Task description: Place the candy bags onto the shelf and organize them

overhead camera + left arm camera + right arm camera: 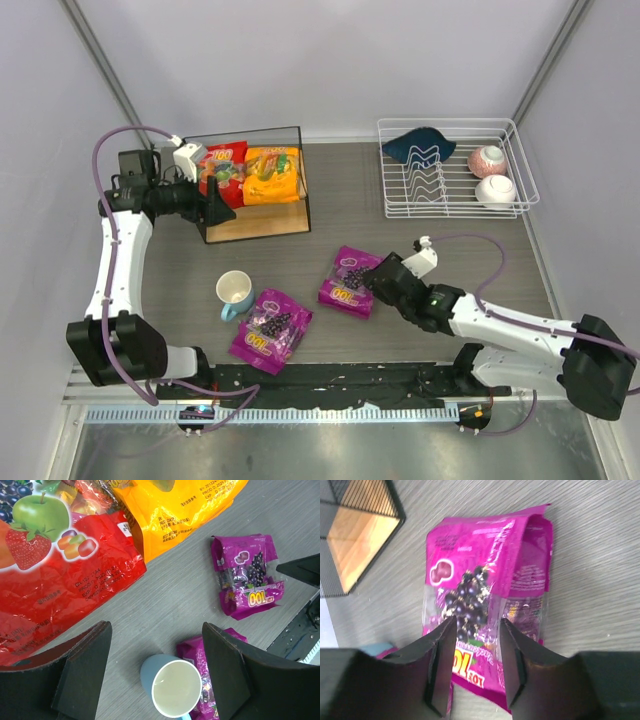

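Note:
The shelf (262, 221) stands at the back left. A red candy bag (224, 167) and an orange-yellow candy bag (272, 175) lie side by side on its top board. My left gripper (216, 206) is open and empty at the shelf's front left corner; its wrist view shows the red bag (60, 580) and the orange-yellow bag (175, 510). One purple bag (349, 282) lies mid-table. My right gripper (476, 624) is open, its fingers just above that bag's (485, 565) right side. A second purple bag (270, 331) lies front left.
A blue mug (235, 293) stands between the shelf and the second purple bag, directly under my left gripper (156, 628) in its wrist view. A white wire dish rack (455, 205) at the back right holds two bowls and a dark blue cloth.

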Motion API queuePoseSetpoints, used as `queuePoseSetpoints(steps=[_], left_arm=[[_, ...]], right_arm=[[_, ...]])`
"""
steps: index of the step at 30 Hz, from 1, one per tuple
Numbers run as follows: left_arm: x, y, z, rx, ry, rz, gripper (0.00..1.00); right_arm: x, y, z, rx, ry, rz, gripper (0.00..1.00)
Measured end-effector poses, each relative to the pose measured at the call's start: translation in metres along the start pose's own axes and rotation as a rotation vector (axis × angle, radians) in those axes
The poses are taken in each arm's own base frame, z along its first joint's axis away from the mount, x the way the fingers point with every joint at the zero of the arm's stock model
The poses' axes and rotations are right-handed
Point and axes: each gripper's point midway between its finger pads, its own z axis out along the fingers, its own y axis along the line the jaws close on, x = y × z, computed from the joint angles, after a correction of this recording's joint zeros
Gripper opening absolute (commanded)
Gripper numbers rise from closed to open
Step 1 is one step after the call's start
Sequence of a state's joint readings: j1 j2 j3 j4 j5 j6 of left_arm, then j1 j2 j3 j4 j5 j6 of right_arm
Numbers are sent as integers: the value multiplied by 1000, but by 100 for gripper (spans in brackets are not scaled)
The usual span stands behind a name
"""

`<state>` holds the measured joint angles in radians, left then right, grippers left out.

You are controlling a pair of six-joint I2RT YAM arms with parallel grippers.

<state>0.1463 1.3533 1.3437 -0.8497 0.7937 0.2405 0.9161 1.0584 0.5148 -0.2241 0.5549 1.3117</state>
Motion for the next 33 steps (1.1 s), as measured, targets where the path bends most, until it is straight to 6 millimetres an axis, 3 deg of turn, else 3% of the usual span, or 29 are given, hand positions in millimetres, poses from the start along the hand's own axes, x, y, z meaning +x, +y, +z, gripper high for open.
queuePoseSetpoints(steps=[6, 10, 12, 13, 17, 19, 23, 29, 33], left_arm=[[1, -1, 3, 20, 3, -30, 77], [1, -1, 4, 22, 3, -33, 77], [1, -1, 4, 22, 3, -34, 77], [1, -1, 4, 22, 3, -33, 77], [1, -1, 3, 21, 4, -32, 77], [1, -2, 3, 21, 5, -31, 77], [4, -3, 2, 18, 6, -30, 77], [7, -9, -8, -7, -4, 8, 78], [7, -12, -15, -30, -15, 34, 78]], right_arm=[[7, 9, -26, 6, 36, -99, 52], [-19, 4, -40, -3, -50, -177, 54], [-36, 9, -45, -16, -109, -253, 49], [-43, 15, -47, -25, -132, -297, 45], [-59, 46, -45, -51, -158, -508, 1], [-60, 71, -37, -69, -138, -605, 1], [-48, 106, 2, -79, -40, -729, 1], [-19, 103, 65, -29, 148, -783, 1], [-14, 103, 93, 5, 213, -763, 1]])
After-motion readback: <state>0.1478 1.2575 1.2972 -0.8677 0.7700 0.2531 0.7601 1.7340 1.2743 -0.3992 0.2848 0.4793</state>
